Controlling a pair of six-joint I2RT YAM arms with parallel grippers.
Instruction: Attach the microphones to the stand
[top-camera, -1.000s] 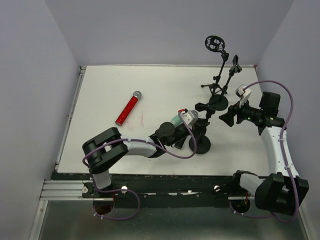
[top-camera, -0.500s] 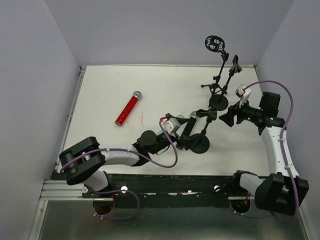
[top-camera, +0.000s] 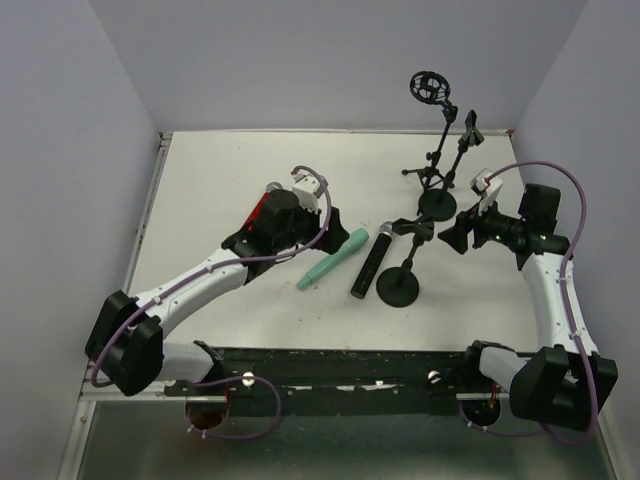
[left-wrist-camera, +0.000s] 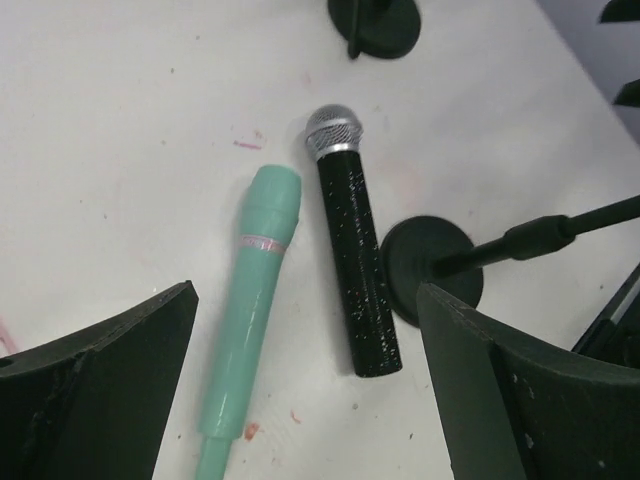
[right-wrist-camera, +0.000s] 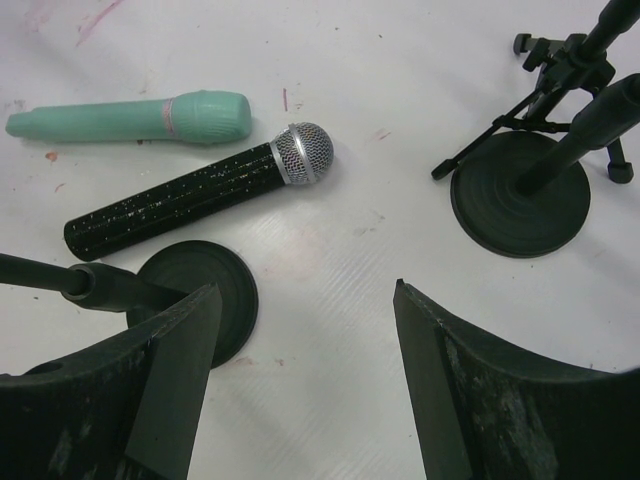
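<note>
White bench (top-camera: 200, 180), walled on three sides. Stretched from the near edge toward the bench's middle, the left arm (top-camera: 200, 285). At its end the left pincer (top-camera: 326, 222), spread wide, grasping nothing, hovering above the bench. Along the right edge, the right arm (top-camera: 555, 290), with the right pincer (top-camera: 448, 236) likewise released and empty, facing the stands. Toward the far right corner, a tripod stand (top-camera: 432, 172) topped by a round cage mount, just beside the far round-based stand (top-camera: 437, 205). Nearer, right of middle, the near round-based stand (top-camera: 398, 288). Flat on the bench just left of that base, the black microphone (top-camera: 367, 262), mesh head toward the far edge. Next to it but apart, the mint-green microphone (top-camera: 333, 258), also flat. Left of middle, the red microphone (top-camera: 257, 212), mostly hidden beneath the left arm.
</note>
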